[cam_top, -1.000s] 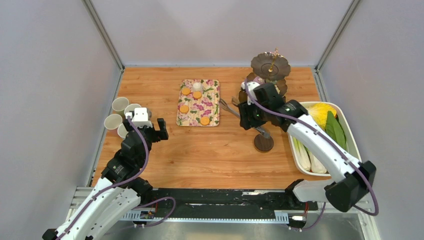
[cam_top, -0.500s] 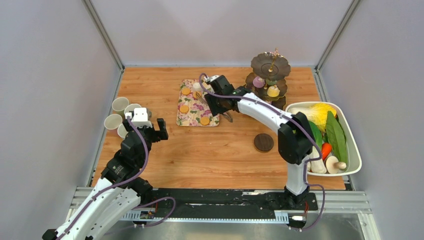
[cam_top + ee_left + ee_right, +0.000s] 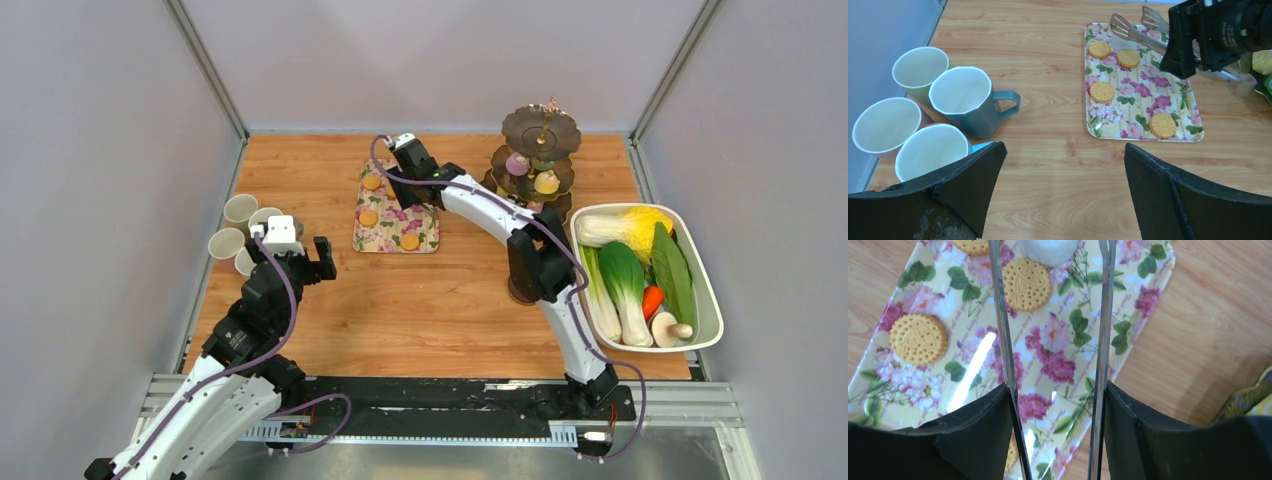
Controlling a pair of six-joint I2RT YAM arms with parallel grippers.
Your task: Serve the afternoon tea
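Right wrist view: the right gripper (image 3: 1055, 395) clamps its jaws on the two arms of metal tongs (image 3: 1003, 355), which stand apart over a floral tray (image 3: 1143, 300), a white cake (image 3: 1050, 250) between them beside orange biscuits (image 3: 1025, 284). The left gripper (image 3: 1063, 165) hangs wide open near four mugs (image 3: 960, 97). Other cakes (image 3: 546, 182) sit on the tiered stand (image 3: 540, 128), right of the tray.

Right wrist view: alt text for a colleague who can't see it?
The right gripper holds metal tongs over a floral tray, their arms either side of a white cake at the top edge. Orange biscuits lie on the tray; wooden table at right.
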